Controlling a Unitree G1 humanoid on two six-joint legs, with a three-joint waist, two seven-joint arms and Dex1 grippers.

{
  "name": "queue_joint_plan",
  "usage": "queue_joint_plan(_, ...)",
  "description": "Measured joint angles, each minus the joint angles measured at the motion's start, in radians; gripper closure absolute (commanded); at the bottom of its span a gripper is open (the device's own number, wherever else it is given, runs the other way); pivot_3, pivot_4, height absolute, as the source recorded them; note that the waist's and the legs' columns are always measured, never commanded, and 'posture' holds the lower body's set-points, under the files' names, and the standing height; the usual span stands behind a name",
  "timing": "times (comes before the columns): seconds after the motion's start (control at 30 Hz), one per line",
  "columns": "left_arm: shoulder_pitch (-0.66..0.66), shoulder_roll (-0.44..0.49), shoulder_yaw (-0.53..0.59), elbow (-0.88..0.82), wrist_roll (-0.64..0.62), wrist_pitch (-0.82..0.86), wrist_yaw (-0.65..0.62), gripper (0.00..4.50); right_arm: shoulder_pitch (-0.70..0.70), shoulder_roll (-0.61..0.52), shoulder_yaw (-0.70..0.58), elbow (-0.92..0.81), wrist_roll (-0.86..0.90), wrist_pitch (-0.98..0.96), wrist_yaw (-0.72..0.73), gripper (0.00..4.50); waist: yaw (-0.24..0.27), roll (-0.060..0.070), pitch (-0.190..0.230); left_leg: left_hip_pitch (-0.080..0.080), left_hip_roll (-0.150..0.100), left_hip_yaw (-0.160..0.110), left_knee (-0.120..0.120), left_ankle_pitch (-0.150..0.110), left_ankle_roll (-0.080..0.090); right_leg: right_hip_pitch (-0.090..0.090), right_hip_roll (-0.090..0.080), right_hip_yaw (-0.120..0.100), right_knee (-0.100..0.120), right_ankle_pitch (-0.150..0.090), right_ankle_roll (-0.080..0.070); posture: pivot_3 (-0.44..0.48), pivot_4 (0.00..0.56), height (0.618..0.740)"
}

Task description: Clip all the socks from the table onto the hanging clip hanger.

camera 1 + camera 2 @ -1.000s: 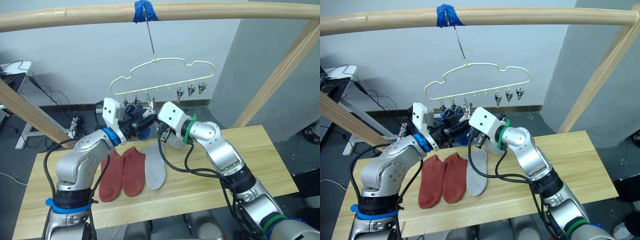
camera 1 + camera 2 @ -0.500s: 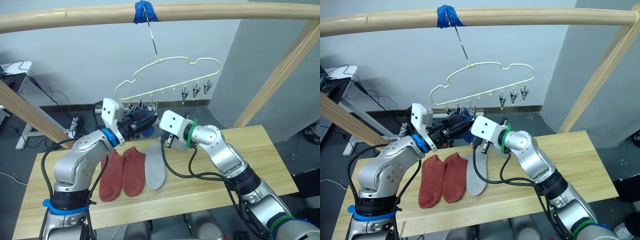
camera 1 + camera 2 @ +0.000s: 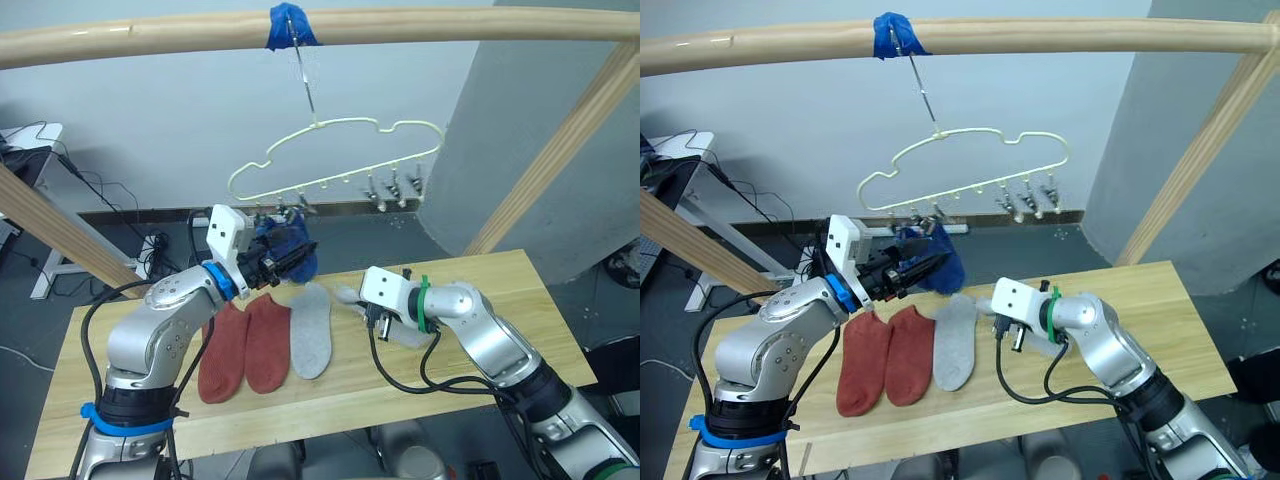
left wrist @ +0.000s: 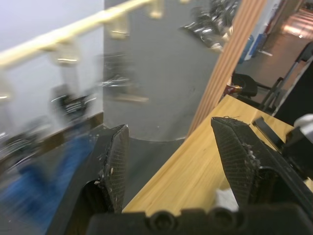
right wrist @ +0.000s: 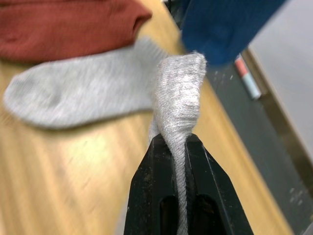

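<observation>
The pale yellow clip hanger [image 3: 320,124] hangs from a hook above the table [image 3: 500,290]. A blue sock [image 3: 287,241] dangles from its left-hand clips. My left gripper [image 3: 290,263] stands open just beside that sock, with nothing between its fingers [image 4: 115,161]. Two rust-red socks [image 3: 247,345] and a light grey sock [image 3: 311,342] lie flat side by side on the table. My right gripper [image 5: 178,142] is low over the table to their right, shut on a second grey sock [image 5: 178,88], whose rest trails on the wood [image 3: 408,337].
A thick wooden pole [image 3: 150,35] with blue tape [image 3: 290,22] carries the hanger. Slanted wooden struts rise at the left [image 3: 60,230] and right [image 3: 560,140]. Spare metal clips [image 3: 395,190] hang at the hanger's right end. The table's far right end is bare wood.
My right arm has dropped from beside the hanger's clips down and right to the table. The hanger has swung slightly right. The left gripper has stayed by the blue sock.
</observation>
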Motion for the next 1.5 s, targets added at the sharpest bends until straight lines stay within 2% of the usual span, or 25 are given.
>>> queue_joint_plan(0.17, 0.001, -0.001, -0.005, -0.01, 0.006, -0.004, -0.002, 1.54, 0.02, 0.024, -0.02, 0.019, 0.019, 0.031, -0.029, 4.5, 0.003, 0.0, 0.0, 0.0, 0.0, -0.001, 0.0, 0.001, 0.0, 0.0, 0.004, 0.0, 0.001, 0.0, 0.0, -0.236, 0.21, 0.74)
queue_joint_plan(0.2, 0.002, -0.002, -0.006, -0.01, 0.007, -0.005, -0.001, 1.5, 0.033, 0.025, -0.02, 0.036, 0.019, 0.03, -0.037, 3.97, 0.003, 0.0, 0.0, 0.0, 0.0, -0.001, 0.0, 0.001, 0.0, 0.0, 0.004, 0.0, 0.001, 0.0, 0.0, -0.236, 0.21, 0.74)
queue_joint_plan(0.23, 0.004, -0.002, -0.006, -0.01, 0.01, -0.008, 0.001, 1.5, 0.046, 0.026, -0.02, 0.059, 0.02, 0.03, -0.043, 3.8, 0.004, 0.0, 0.0, -0.001, 0.0, -0.001, 0.0, 0.0, 0.0, 0.0, 0.004, 0.0, 0.0, 0.0, 0.0, -0.233, 0.21, 0.74)
queue_joint_plan(0.5, 0.033, -0.041, -0.024, -0.026, 0.083, -0.08, 0.046, 1.5, 0.076, 0.046, -0.08, 0.077, 0.06, 0.034, -0.076, 1.08, 0.005, 0.0, 0.0, -0.001, 0.0, -0.001, 0.0, 0.0, 0.001, 0.0, 0.003, 0.0, 0.0, 0.0, 0.0, -0.232, 0.214, 0.74)
queue_joint_plan(0.83, 0.075, -0.196, -0.094, -0.033, 0.288, -0.271, 0.212, 1.5, 0.078, -0.032, -0.232, -0.191, 0.193, 0.009, -0.019, 1.08, 0.014, 0.0, 0.0, -0.001, -0.001, -0.001, 0.0, 0.0, 0.001, 0.001, 0.003, 0.0, -0.002, 0.0, 0.0, -0.235, 0.223, 0.74)
queue_joint_plan(0.93, 0.083, -0.249, -0.099, -0.032, 0.336, -0.32, 0.27, 2.07, 0.089, -0.058, -0.259, -0.242, 0.234, 0.011, -0.01, 1.05, 0.015, 0.0, 0.0, -0.001, -0.001, -0.001, 0.0, 0.0, 0.001, 0.001, 0.003, 0.0, -0.002, 0.0, 0.0, -0.245, 0.227, 0.74)
queue_joint_plan(1.03, 0.088, -0.276, -0.101, -0.022, 0.388, -0.357, 0.315, 2.91, 0.1, -0.076, -0.28, -0.272, 0.273, 0.021, -0.001, 1.05, 0.015, 0.0, 0.0, -0.001, -0.001, -0.001, 0.0, 0.0, 0.001, 0.001, 0.004, 0.0, -0.002, 0.0, 0.0, -0.245, 0.227, 0.74)
queue_joint_plan(1.47, 0.061, -0.335, -0.115, 0.044, 0.465, -0.41, 0.377, 2.91, 0.085, -0.098, -0.344, -0.32, 0.378, 0.085, -0.03, 1.05, 0.03, -0.001, 0.0, -0.001, -0.001, -0.001, 0.0, 0.0, 0.001, 0.003, 0.004, -0.001, -0.004, 0.0, 0.0, -0.254, 0.233, 0.74)
queue_joint_plan(1.5, 0.056, -0.337, -0.115, 0.052, 0.466, -0.414, 0.378, 2.74, 0.085, -0.1, -0.344, -0.325, 0.382, 0.089, -0.034, 1.05, 0.031, -0.001, 0.0, -0.001, -0.001, -0.001, 0.0, 0.0, 0.001, 0.003, 0.004, -0.001, -0.004, 0.0, 0.0, -0.254, 0.233, 0.74)
